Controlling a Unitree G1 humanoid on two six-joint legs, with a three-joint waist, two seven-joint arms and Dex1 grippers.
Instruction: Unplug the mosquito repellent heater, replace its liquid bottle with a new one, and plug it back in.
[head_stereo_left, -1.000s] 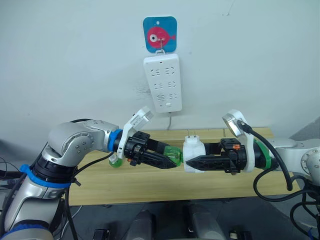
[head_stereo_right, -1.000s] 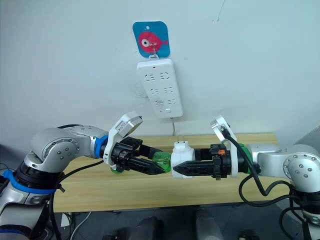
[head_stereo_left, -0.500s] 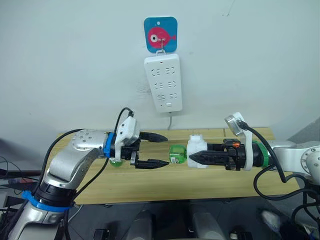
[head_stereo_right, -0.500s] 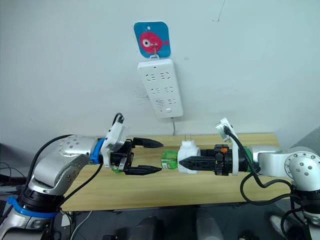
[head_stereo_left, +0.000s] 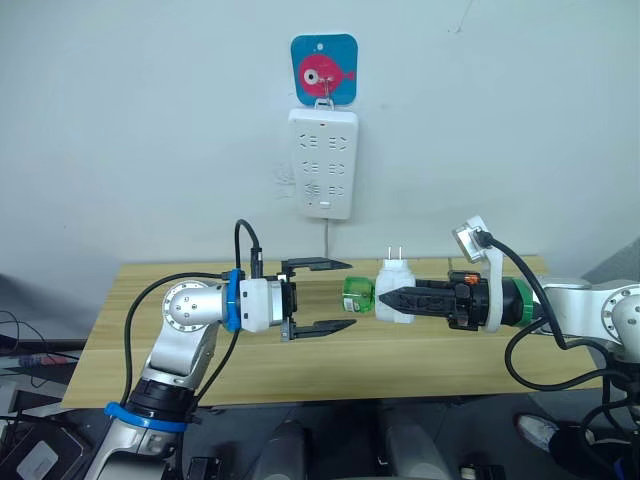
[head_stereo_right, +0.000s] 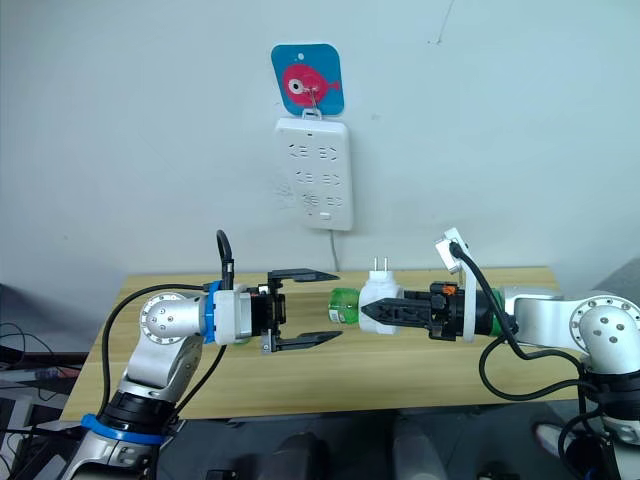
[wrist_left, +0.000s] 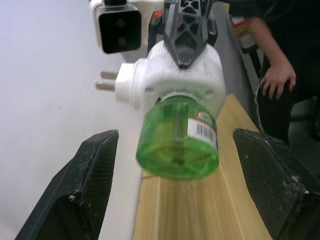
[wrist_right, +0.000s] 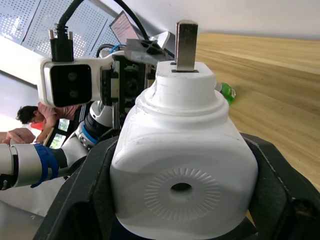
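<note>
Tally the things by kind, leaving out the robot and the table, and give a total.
Mosquito repellent heater: 1
Green bottles: 2 (one fitted in the heater, one lying apart)
White power strip: 1
Fish wall hook: 1
Total: 5

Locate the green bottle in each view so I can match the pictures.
Left eye: the green bottle, centre, between the two grippers.
Right eye, centre.
Left wrist, large, mid-frame.
Right wrist: hidden behind the white heater.
Shared landmark: the heater's metal plug prongs.
</note>
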